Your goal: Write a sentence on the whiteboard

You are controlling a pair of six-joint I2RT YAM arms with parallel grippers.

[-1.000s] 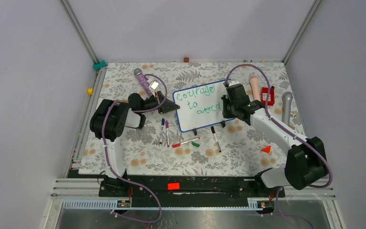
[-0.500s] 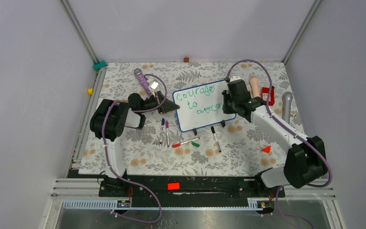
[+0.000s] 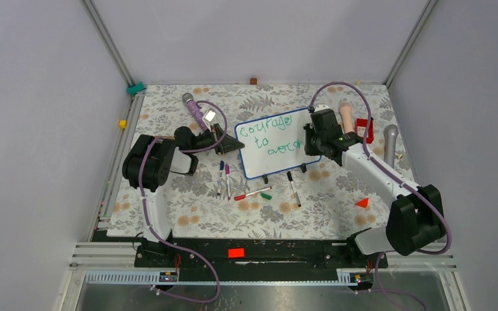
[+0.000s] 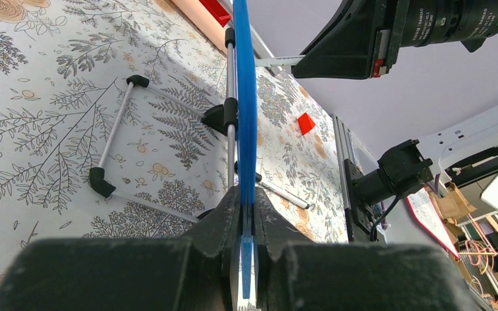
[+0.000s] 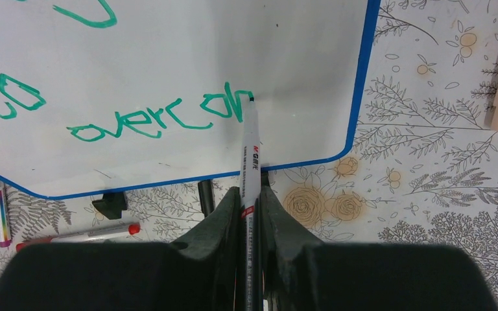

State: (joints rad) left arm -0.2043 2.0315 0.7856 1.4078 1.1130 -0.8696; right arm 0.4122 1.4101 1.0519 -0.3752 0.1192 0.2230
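Observation:
The whiteboard (image 3: 259, 155), white with a thin blue frame, stands tilted on black clip feet mid-table. My left gripper (image 3: 232, 146) is shut on its left edge; the left wrist view shows the blue frame (image 4: 245, 129) edge-on between the jaws. The sentence (image 3: 272, 136) in green reads "courage", "to" and a partial "overcom". My right gripper (image 3: 308, 144) is shut on a white marker (image 5: 250, 162). Its tip touches the board at the end of the green "overcom" (image 5: 162, 120), by the board's right edge (image 5: 362, 78).
Several loose markers (image 3: 253, 192) and a green cap (image 3: 266, 195) lie on the floral cloth in front of the board. A purple-handled tool (image 3: 194, 110) lies behind the left gripper. A pink cylinder (image 3: 347, 115), a red object (image 3: 364, 128) and a grey cylinder (image 3: 390, 144) are at the right.
My right gripper has shifted slightly right along the bottom line with the marker, and the green word "overco…" has grown longer. The left gripper and the board have stayed still.

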